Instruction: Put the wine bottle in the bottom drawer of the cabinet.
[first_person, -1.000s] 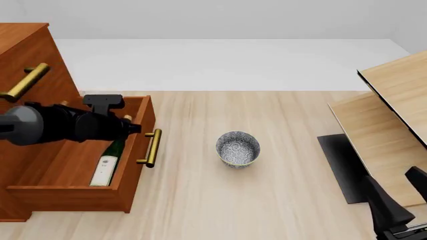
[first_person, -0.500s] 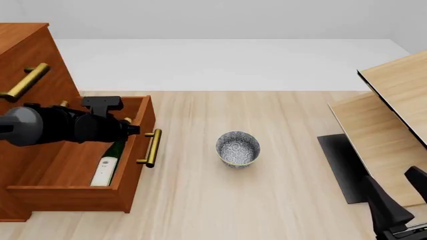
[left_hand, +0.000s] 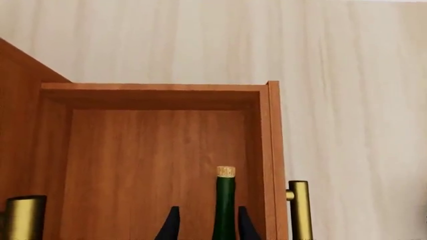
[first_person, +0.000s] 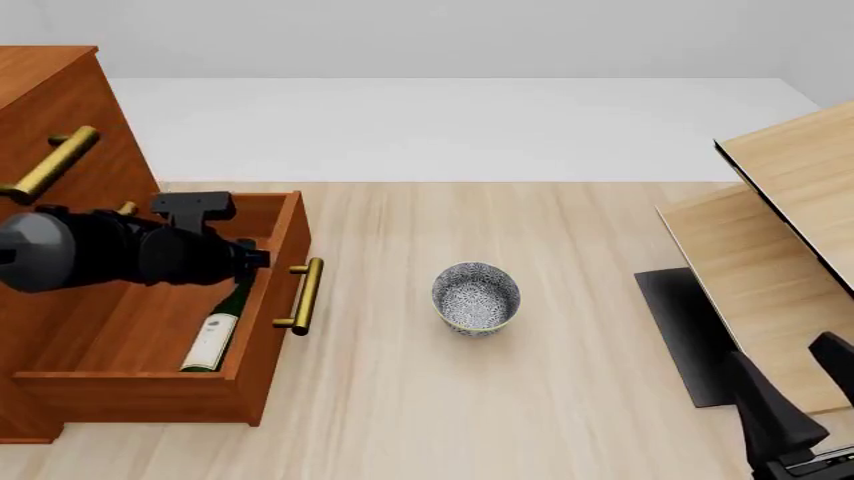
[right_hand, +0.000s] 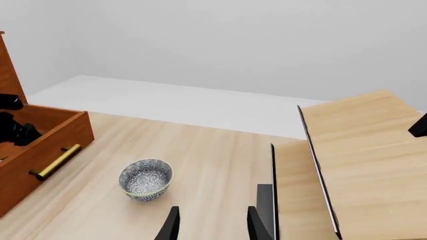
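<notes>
The wine bottle (first_person: 220, 325) lies inside the bottom drawer (first_person: 260, 330) of the cabinet (first_person: 54, 90), which stands at the left edge of the tabletop (first_person: 534, 400). The drawer is pulled out. The bottle leans along the inner side of the drawer front, with its white label toward the near edge and its cork toward the far edge.

In the left wrist view, the neck of the bottle (left_hand: 225, 210) stands between the 2 fingers (left_hand: 172, 226) of the left gripper (left_hand: 207, 227). The fingers are parted, and a narrow gap shows on each side of the neck, so they hold nothing.

The right gripper (right_hand: 212, 225) hovers near the right near corner of the tabletop, its fingers (right_hand: 172, 225) apart and empty. A grey speckled bowl (first_person: 475, 297) sits near the middle of the tabletop.
</notes>
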